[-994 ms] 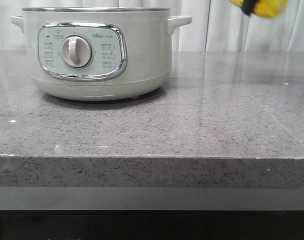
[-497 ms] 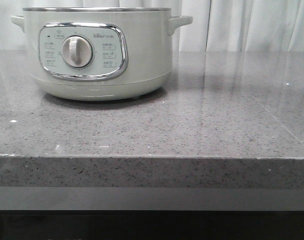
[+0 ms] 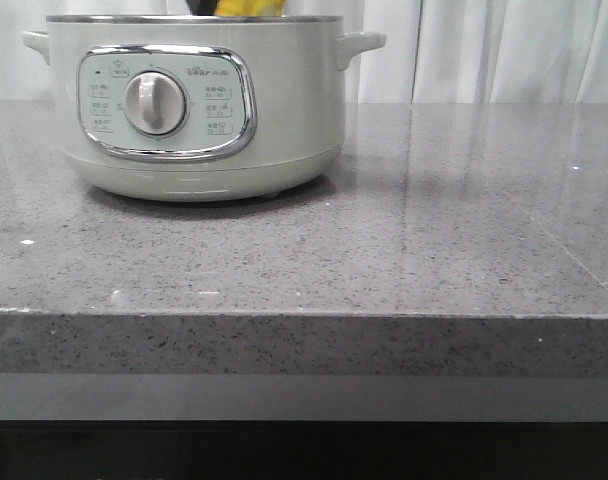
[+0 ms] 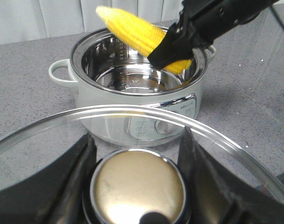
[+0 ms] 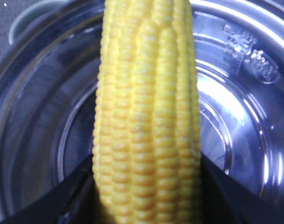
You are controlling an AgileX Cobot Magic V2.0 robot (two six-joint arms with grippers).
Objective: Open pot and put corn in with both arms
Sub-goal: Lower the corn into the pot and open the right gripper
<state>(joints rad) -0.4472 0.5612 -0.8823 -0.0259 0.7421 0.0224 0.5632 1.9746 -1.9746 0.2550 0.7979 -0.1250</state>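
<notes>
The pale cream-green pot (image 3: 194,110) stands open at the back left of the counter, its steel inside bare (image 4: 132,81). The yellow corn (image 3: 249,8) shows just above the pot's rim. My right gripper (image 4: 172,49) is shut on the corn (image 4: 137,35) and holds it slanted over the opening. In the right wrist view the corn (image 5: 146,116) fills the middle between the fingers of the right gripper (image 5: 146,186), with the pot's steel bottom (image 5: 235,140) beneath. My left gripper (image 4: 138,177) is shut on the gold knob (image 4: 138,186) of the glass lid (image 4: 216,135), held in front of the pot.
The grey speckled stone counter (image 3: 434,220) stretches right of the pot to a front edge (image 3: 304,315). White curtains (image 3: 484,50) hang behind. The pot's side handles (image 3: 362,42) stick out past its wall.
The corn was at the upper right a second ago, left the front view, and now shows above the pot's rim. The pot has not moved.
</notes>
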